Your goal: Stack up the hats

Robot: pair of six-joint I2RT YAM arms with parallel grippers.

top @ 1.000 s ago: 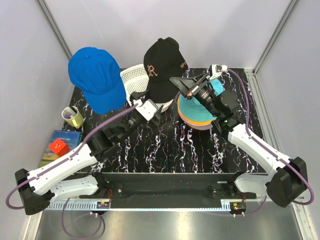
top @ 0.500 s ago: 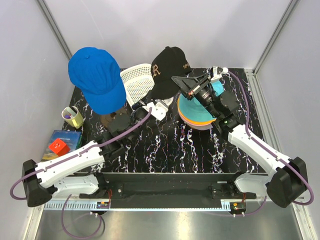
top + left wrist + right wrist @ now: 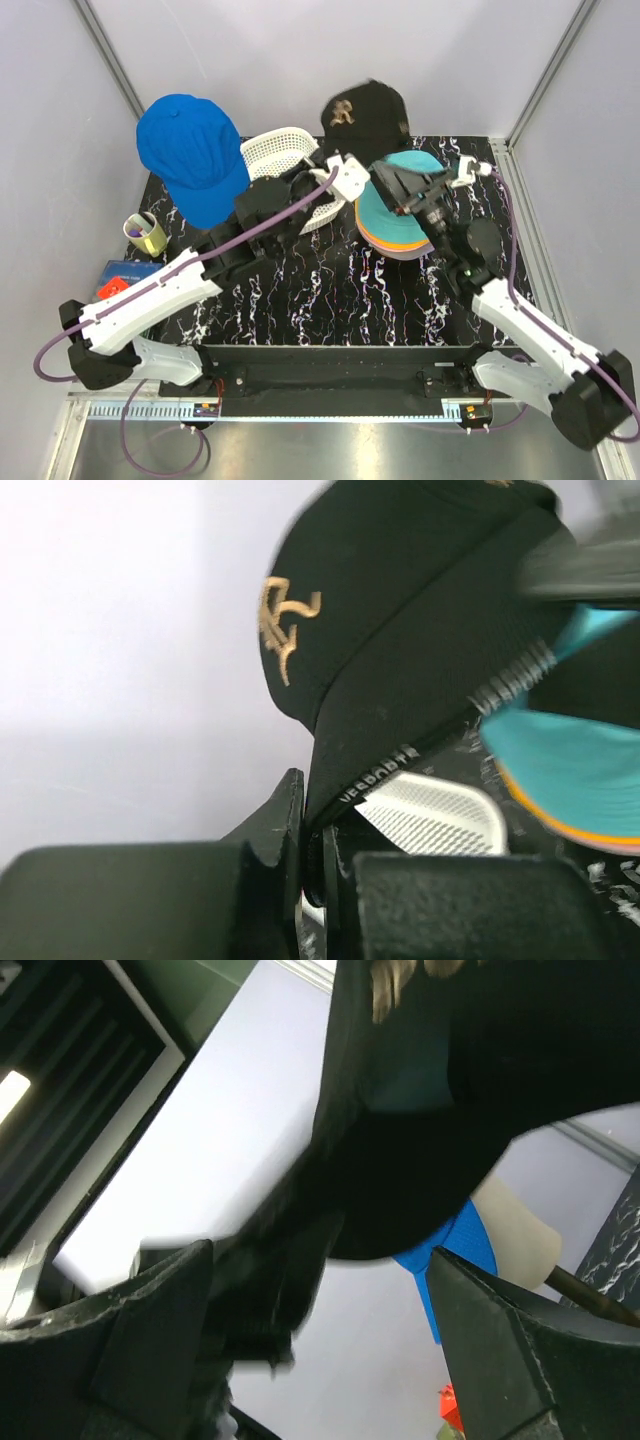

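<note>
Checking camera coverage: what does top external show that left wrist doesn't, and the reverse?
Only top external: the royal-blue hat raised at back left and the yellow cup by the table's left edge.
Only left wrist: the left jaws shut on the brim edge of the black cap, with white lettering along that brim.
Both: the black cap with its gold emblem, the white basket, and the teal hat topping the stack.

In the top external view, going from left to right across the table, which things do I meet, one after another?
First the yellow-green cup, then the royal-blue hat, the white basket, the black cap.
</note>
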